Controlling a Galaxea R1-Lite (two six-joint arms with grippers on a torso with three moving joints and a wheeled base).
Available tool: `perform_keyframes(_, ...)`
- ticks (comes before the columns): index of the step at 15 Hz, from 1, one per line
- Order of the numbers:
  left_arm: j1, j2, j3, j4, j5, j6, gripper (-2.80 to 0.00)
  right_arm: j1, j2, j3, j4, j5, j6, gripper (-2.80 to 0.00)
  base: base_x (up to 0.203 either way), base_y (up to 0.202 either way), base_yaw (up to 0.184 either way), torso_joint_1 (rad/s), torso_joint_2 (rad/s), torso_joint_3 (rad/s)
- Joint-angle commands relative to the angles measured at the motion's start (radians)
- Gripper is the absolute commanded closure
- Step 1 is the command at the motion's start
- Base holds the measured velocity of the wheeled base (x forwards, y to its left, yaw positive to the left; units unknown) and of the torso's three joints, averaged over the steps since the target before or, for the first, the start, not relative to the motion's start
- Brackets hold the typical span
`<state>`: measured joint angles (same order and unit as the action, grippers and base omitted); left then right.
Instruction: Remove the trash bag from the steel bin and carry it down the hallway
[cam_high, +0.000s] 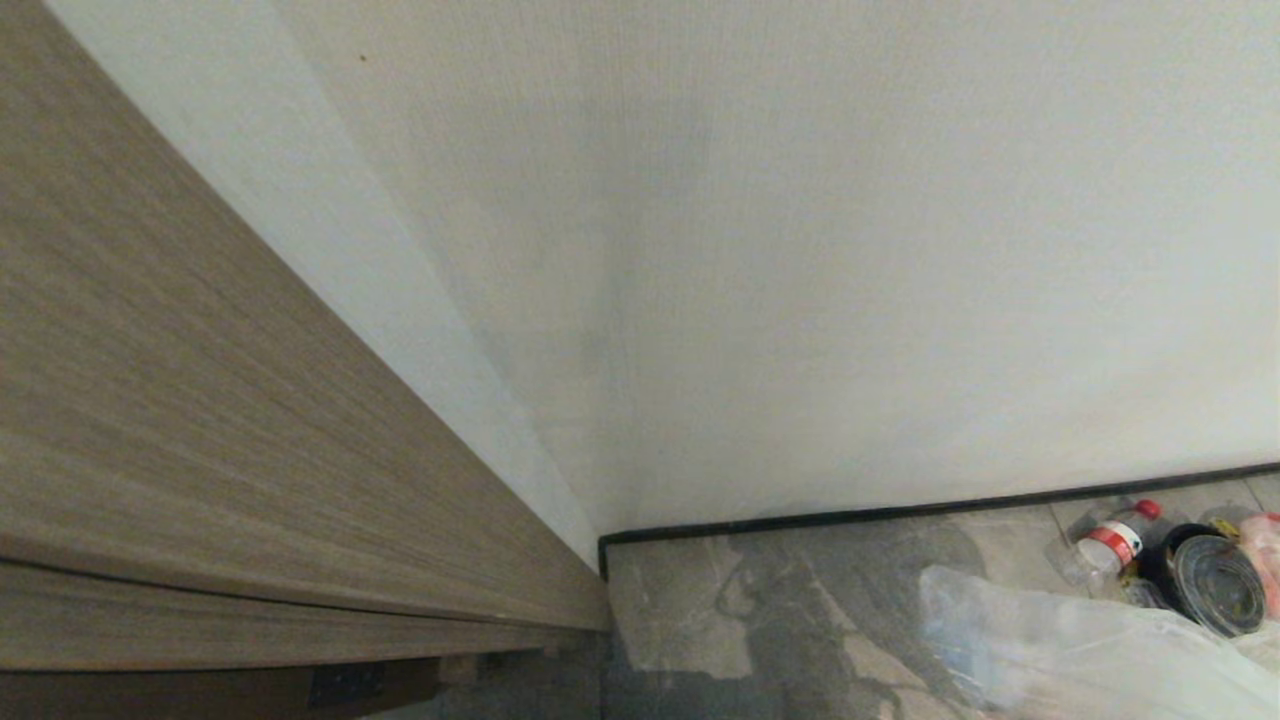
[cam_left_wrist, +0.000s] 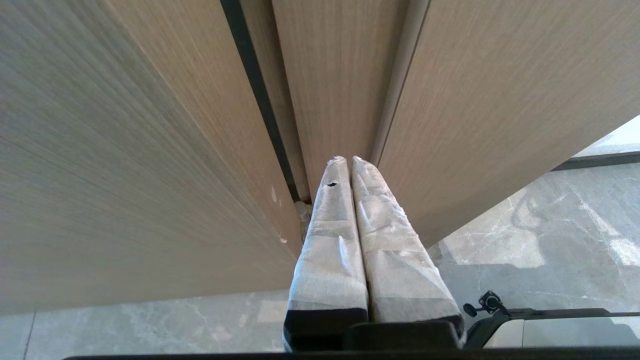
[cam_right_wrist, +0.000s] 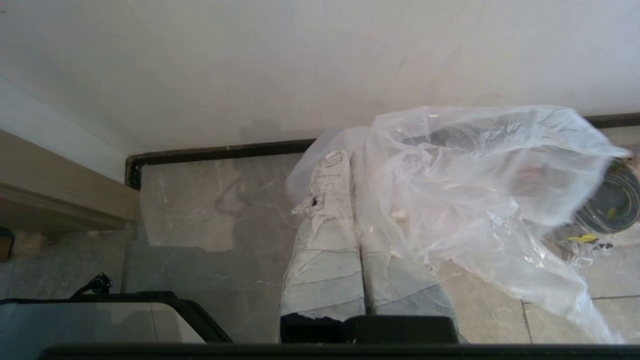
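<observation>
The trash bag (cam_right_wrist: 475, 175), thin clear crinkled plastic, hangs off my right gripper (cam_right_wrist: 350, 155). That gripper's taped fingers are shut on the bag's edge, and the film drapes over one finger. In the head view the trash bag (cam_high: 1060, 640) shows low at the right, above the floor. Behind it by the wall is a small black tub, its round top turned towards me; the right wrist view shows the tub at the plastic's right edge. The hallway floor (cam_high: 700, 620) has grey marble-look tiles. My left gripper (cam_left_wrist: 348, 159) is shut and empty, pointing at wooden panels.
A white wall (cam_high: 800, 250) with a black baseboard (cam_high: 900, 512) stands straight ahead. Wooden panelling (cam_high: 200, 400) runs along the left to the corner. A clear bottle with a red cap (cam_high: 1115, 540) lies beside the tub. Part of my base (cam_right_wrist: 100, 320) shows low in the right wrist view.
</observation>
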<state>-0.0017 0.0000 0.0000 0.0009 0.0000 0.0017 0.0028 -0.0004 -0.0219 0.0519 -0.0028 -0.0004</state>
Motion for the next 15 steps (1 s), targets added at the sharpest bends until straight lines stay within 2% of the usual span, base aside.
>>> perform_keyframes(1,0.000,0.000,0.000,0.000,0.001,0.000,0.00,0.000,0.002,-0.001,0.003,0.000,-0.001,0.00,0.000,0.000,0.000,0.000,0.00,0.000)
perform_keyframes(15,0.000,0.000,0.000,-0.001,0.002,0.000,0.00,0.000,0.002,-0.001,0.003,0.000,-0.001,0.00,0.000,0.000,0.000,0.000,0.00,0.000)
